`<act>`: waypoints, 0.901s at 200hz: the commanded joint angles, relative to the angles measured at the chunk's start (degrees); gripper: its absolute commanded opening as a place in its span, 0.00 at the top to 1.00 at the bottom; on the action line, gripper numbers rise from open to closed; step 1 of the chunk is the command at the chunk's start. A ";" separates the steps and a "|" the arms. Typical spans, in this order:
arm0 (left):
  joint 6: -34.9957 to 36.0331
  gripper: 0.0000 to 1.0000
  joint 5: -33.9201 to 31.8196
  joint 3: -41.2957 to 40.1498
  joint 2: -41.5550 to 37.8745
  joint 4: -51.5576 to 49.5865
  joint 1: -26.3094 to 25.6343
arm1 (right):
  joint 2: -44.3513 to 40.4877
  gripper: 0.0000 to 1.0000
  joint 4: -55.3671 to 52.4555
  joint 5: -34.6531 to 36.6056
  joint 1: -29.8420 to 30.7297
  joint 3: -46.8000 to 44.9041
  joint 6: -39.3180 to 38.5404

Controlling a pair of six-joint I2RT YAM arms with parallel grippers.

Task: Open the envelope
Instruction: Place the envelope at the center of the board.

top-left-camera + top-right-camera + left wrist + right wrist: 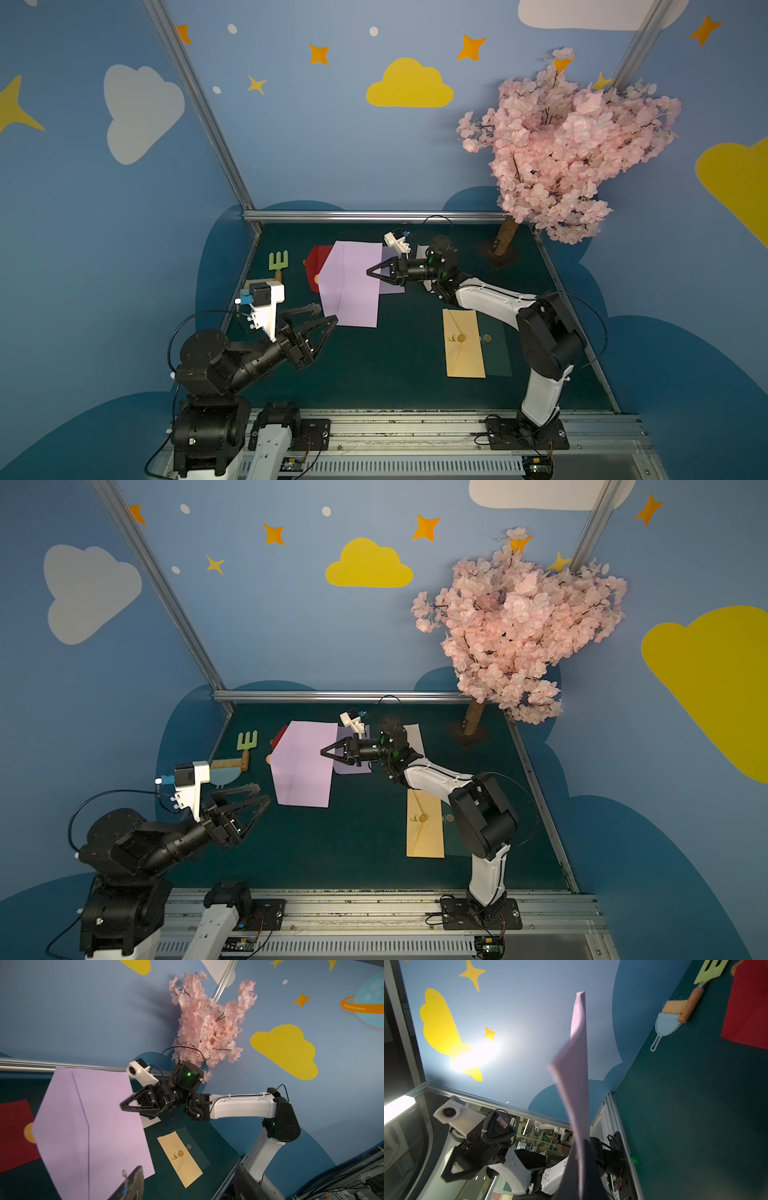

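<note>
Lilac envelope (pixel 353 286) pinched in the right tool (pixel 370 272); left tool (pixel 326 314) spread wide, empty

There were six envelopes: one purple envelope (pixel 353 286) in the middle, one red envelope (pixel 316 266) far left, and one yellow envelope (pixel 463 345) and one green envelope (pixel 498 357) near right. The other two envelopes were at the far side: one purple envelope (pixel 394 289) and one white envelope (pixel 411 737). On the left there was one fork (pixel 278 261), one brush (pixel 673 1006) and one dustpan (pixel 666 1026). There was one tree (pixel 573 145) far right. There were two grippers: the left gripper (pixel 327 313) and the right gripper (pixel 369 272).
</note>
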 commanded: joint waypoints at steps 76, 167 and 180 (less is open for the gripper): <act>-0.14 0.31 0.29 -0.16 -3.54 -3.41 -2.27 | 19.81 1.00 -0.80 12.05 11.45 13.72 1.36; 0.38 0.31 -0.44 -0.89 -5.54 -5.59 -3.57 | 30.33 1.00 -6.42 19.71 15.06 18.44 2.32; 0.60 0.31 -0.60 -0.88 -5.78 -6.01 -3.81 | 31.04 1.00 -6.44 19.75 15.06 18.71 2.49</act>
